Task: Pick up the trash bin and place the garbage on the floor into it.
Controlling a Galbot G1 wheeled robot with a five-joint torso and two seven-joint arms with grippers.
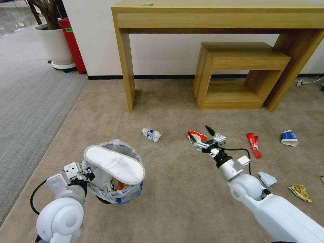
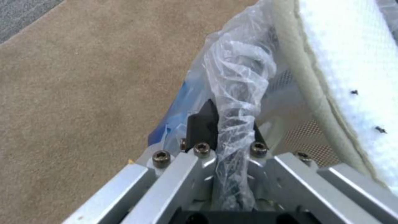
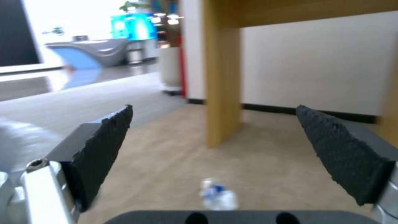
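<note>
The left gripper (image 1: 88,172) is clamped on the rim of the trash bin (image 1: 130,194), its black fingers (image 2: 203,123) pinching the crinkled plastic liner (image 2: 238,81) at the bin's left side; the bin sits low over the beige carpet (image 1: 175,202) in front of the robot, a white slipper (image 1: 113,163) lying across its mouth and an orange wrapper (image 1: 120,185) showing inside; blue patches show through the bag.

The right gripper (image 1: 199,135) reaches forward over the floor, its fingers spread wide, overlapping a crushed red-white paper cup (image 1: 199,135) only in the head view; in the right wrist view the two black ribbed pads (image 3: 104,146) stand far apart with nothing between them, and a crumpled blue-white plastic bag lies on the carpet beyond.

That blue-white bag (image 1: 151,134) lies to the left of the right gripper, near the leg of the wooden desk (image 1: 125,67); to the right lie a red wrapper (image 1: 253,144), a blue-white paper cup (image 1: 289,138), a white tissue (image 1: 267,178) beside the right arm and a yellow wrapper (image 1: 300,192); a small wooden shelf (image 1: 236,74) stands under the desk
</note>
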